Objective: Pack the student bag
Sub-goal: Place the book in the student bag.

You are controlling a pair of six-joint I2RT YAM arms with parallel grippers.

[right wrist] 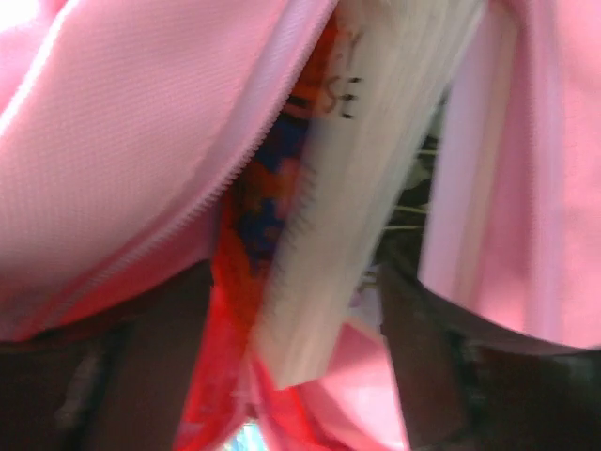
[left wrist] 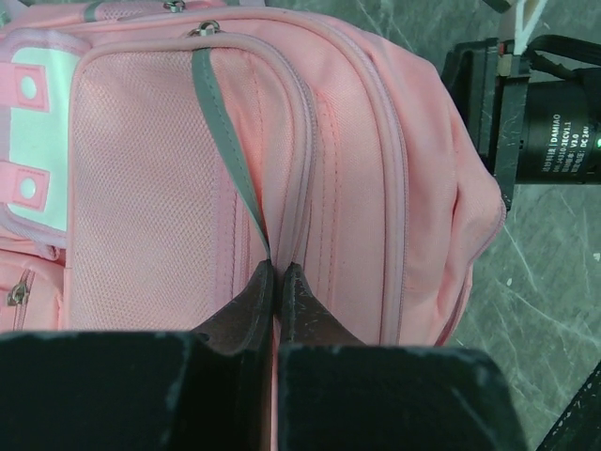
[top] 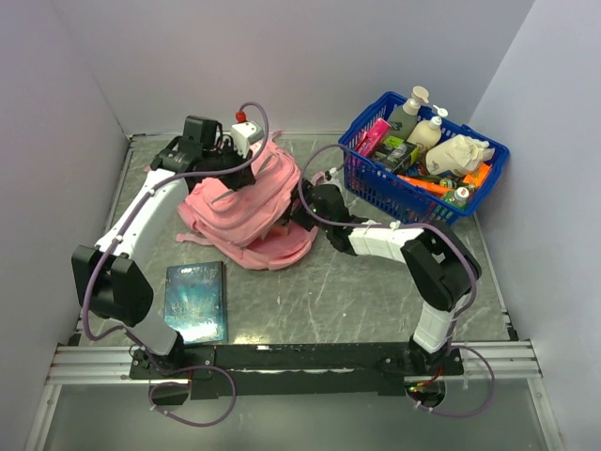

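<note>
The pink bag (top: 246, 214) is lying slumped at the middle rear of the tabletop (top: 357, 291), showing lighter flaps and a grey-trimmed zipped pocket. The left tool (left wrist: 274, 280) is pressing together on a fold of the bag's fabric at the grey trim. The right tool (right wrist: 291, 282) is standing spread inside the bag's opening, with a white-edged book (right wrist: 366, 178) sitting between its fingers. A blue basket (top: 427, 183) is sitting near the bag's right.
</note>
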